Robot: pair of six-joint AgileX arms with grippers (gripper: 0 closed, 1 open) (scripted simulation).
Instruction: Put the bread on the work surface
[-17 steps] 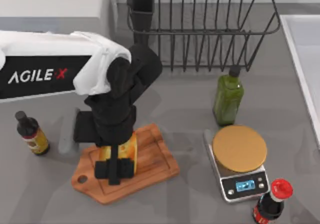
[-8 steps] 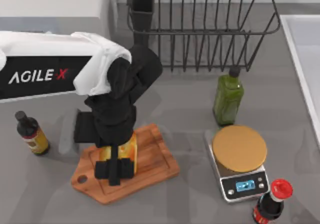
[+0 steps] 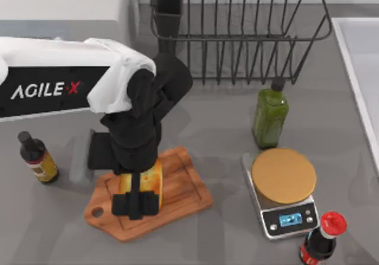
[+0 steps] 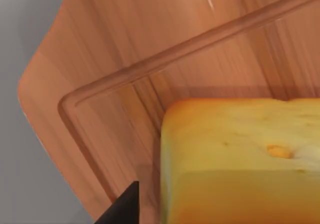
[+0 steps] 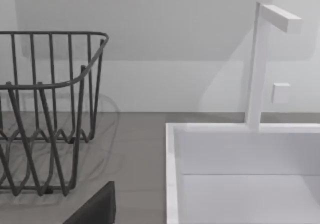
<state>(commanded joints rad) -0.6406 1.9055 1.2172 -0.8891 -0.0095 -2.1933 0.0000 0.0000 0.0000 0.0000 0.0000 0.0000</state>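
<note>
On a grey kitchen counter (image 3: 219, 129), the bread (image 3: 151, 179) sits on the wooden cutting board (image 3: 177, 201) at near left, between the fingers of the left gripper (image 3: 137, 204), which look open around it. To finish well, I judge it should lift straight up. The arm reads "AGILE X". The right gripper (image 5: 95, 209) is parked near the sink (image 5: 172, 184); I cannot tell its fingers' state.

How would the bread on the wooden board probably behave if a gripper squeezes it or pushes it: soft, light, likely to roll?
The bread looks like a blocky chunk with flat faces in the left wrist view, so it would probably slide, not roll. Its porous-looking crumb suggests it is light and somewhat squashy, so a hard squeeze may dent it. The wooden board looks smooth, so a push could move it easily.
</note>
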